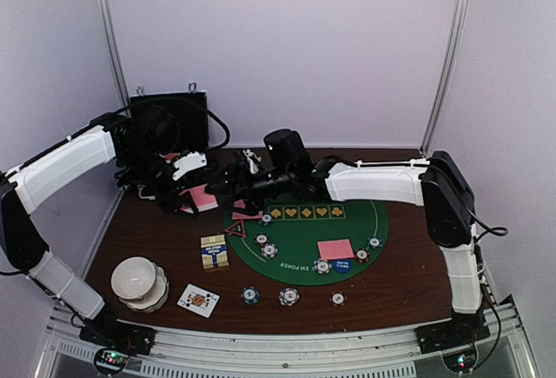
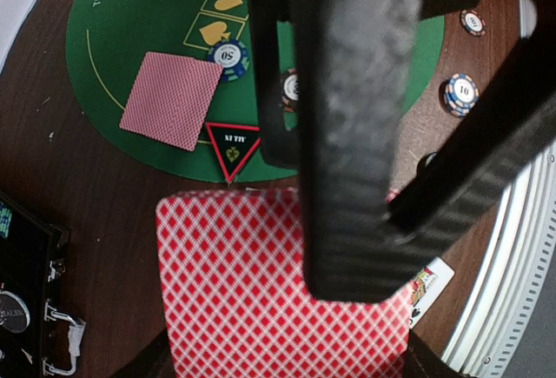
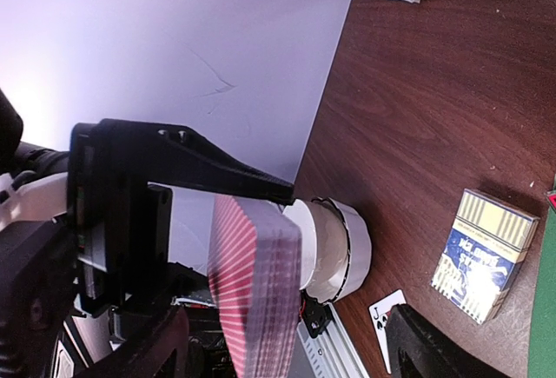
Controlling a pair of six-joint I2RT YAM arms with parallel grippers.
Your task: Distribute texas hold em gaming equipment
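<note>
The left tool [image 1: 184, 189] is closed on the deck of pink-backed cards [image 2: 261, 291] and holds it above the tabletop [image 1: 148, 230], just off the left edge of the green mat [image 1: 300, 235]. The right tool [image 3: 291, 321] stands open and grips nothing. In the right wrist view the deck lies between its fingers [image 2: 347, 135].

The step in hand appears to be stripping one card from the deck for dealing. Two cards lie apart on the mat among poker chips [image 1: 269, 249], with the triangle marker [image 2: 233, 145] at the mat's edge.

The right tool should pinch the outermost card only, near its free edge, and draw it off parallel to the deck face. The left tool should clamp firmly, because a loose grip risks fanning the whole deck.
</note>
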